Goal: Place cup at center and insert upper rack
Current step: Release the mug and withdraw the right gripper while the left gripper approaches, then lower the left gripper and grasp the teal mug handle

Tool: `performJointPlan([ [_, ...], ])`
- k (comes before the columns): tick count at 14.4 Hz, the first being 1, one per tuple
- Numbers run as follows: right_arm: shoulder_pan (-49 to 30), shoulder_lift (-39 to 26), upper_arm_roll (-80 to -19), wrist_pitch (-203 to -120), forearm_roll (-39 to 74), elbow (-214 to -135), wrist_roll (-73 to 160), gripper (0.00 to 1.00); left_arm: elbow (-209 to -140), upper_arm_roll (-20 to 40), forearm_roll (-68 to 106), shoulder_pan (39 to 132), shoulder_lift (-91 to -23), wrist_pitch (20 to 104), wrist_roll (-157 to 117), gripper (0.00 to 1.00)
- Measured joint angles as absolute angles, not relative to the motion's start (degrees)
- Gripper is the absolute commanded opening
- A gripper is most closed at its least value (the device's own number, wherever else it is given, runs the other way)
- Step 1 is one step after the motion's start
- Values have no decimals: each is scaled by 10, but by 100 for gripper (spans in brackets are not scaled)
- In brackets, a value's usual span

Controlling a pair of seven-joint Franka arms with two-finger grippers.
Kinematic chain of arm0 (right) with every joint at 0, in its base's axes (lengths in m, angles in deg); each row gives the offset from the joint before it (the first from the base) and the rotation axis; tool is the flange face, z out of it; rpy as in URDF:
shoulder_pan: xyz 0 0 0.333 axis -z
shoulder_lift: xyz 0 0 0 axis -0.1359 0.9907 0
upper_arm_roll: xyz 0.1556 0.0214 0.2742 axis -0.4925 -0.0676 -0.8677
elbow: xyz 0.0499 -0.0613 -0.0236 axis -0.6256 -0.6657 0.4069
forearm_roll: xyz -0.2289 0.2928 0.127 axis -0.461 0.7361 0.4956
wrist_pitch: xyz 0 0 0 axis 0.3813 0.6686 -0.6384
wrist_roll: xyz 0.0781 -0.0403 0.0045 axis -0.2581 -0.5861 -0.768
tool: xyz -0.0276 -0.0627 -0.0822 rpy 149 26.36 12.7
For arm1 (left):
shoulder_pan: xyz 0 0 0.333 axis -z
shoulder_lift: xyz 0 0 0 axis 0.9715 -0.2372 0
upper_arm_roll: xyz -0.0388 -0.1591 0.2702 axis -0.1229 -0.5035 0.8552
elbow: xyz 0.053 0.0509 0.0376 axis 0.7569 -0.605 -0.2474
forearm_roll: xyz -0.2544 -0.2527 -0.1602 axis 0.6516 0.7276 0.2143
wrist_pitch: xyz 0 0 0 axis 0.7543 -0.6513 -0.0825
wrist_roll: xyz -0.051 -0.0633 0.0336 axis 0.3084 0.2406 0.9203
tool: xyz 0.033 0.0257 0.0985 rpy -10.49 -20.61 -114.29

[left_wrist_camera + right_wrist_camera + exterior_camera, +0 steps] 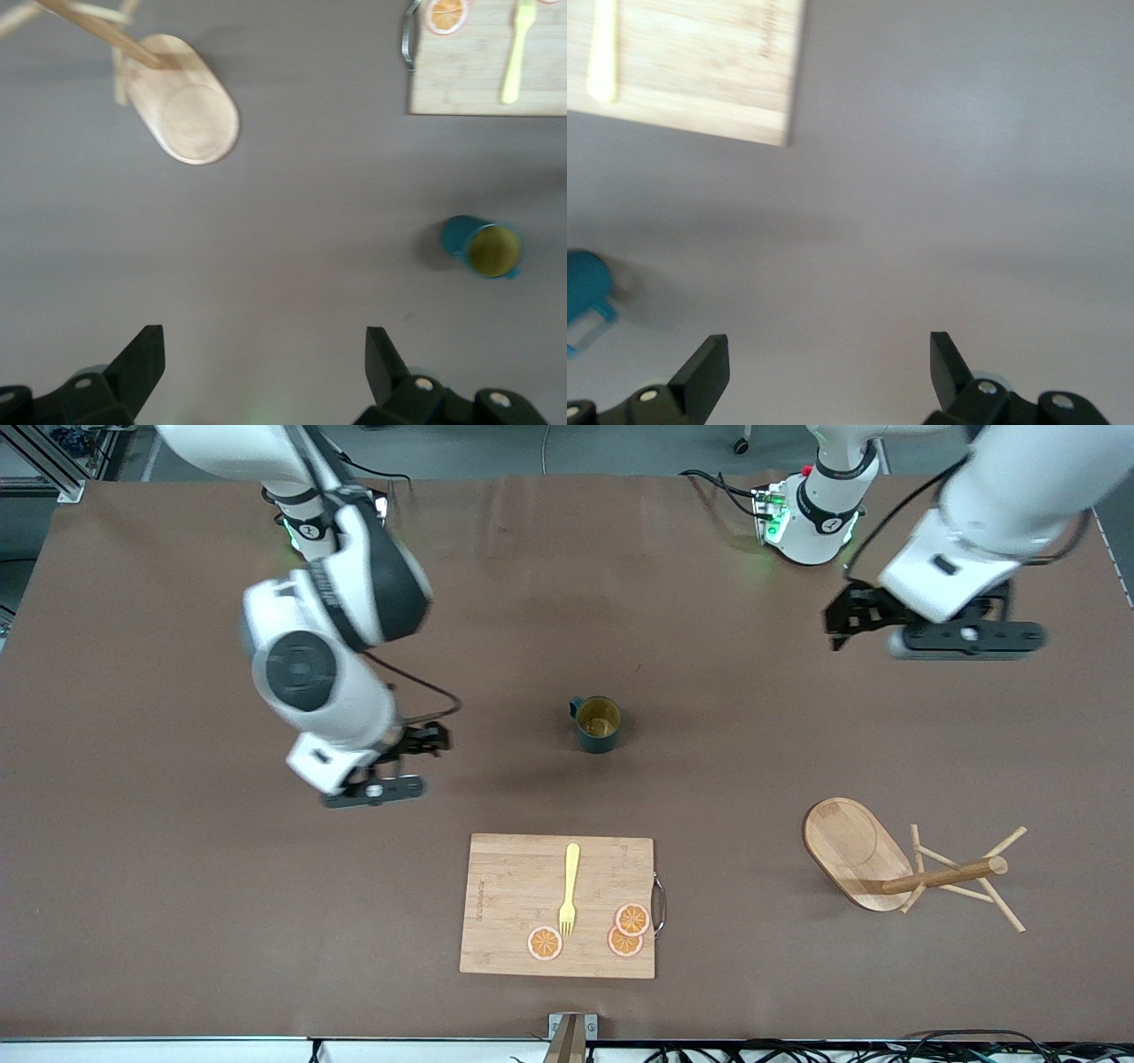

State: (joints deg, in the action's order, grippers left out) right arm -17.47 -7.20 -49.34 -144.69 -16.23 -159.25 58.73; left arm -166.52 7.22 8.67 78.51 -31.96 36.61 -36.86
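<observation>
**Cup Sits in the Middle, Mug Tree Stands Upright**

The small dark teal cup with the yellowish inside stands upright on the brown table, close to the middle. Its loop handle points toward the right arm's end of the table. So the first job looks done, I think.

The light wooden mug tree, with its oval base, round post and thin pegs, stands upright. It is toward the left arm's end of the table and nearer to the front camera than the cup, well apart from it. Nothing is touching it.

The left gripper hangs in the air over bare table toward the left arm's end. Its two black fingers are spread wide with nothing between them. The right gripper hangs over bare table beside the cup, toward the right arm's end. Its fingers are spread wide too, and hold nothing.

The next job is probably to hang the cup on the mug tree. The left arm is closer, so it would need to go down, pinch the cup, and hang it on an upper peg.

A wooden cutting board holds a yellow fork and three orange slices. A line of writing runs along one edge of the board, but it is too small to read.
</observation>
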Motion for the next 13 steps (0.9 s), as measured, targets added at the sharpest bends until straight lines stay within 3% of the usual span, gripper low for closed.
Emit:
performJointPlan([
  [4, -89, -127, -492, -1397, -200, -1608, 517, 100, -1666, 4, 71, 804, -365, 414, -514, 100],
  [13, 66, -162, -492, -1341, -208, -1578, 442, 100, -1669, -3, -73, 992, -495, 495, -893, 100],
])
